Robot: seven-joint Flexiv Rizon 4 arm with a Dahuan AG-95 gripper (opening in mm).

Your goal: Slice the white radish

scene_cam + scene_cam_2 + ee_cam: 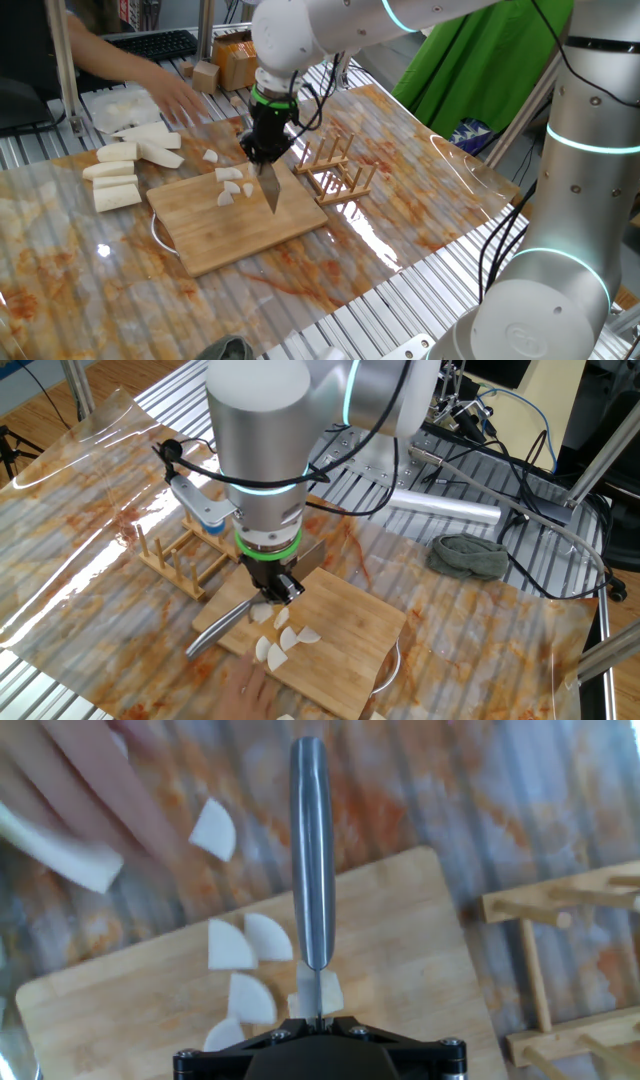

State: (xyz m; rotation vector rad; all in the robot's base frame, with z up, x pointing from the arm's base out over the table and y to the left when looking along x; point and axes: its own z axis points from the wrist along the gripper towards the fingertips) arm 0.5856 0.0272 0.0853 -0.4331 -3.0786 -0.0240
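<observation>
The white radish lies as several small white wedge chunks (231, 175) on the wooden cutting board (240, 235). They also show in the other fixed view (280, 645) and in the hand view (230, 945). One chunk (213, 828) lies off the board on the table. My gripper (268, 150) is shut on a knife (270, 190), blade pointing down over the board just right of the chunks. In the hand view the knife (312, 850) runs away from my gripper (318, 1018), with one chunk (329, 990) right beside the blade near its base.
A person's hand (90, 780), blurred, holds a white piece (70, 855) beyond the board's far left corner. Larger radish sticks (115, 170) lie left of the board. A wooden rack (335, 170) stands right of it. A grey cloth (470, 555) lies farther off.
</observation>
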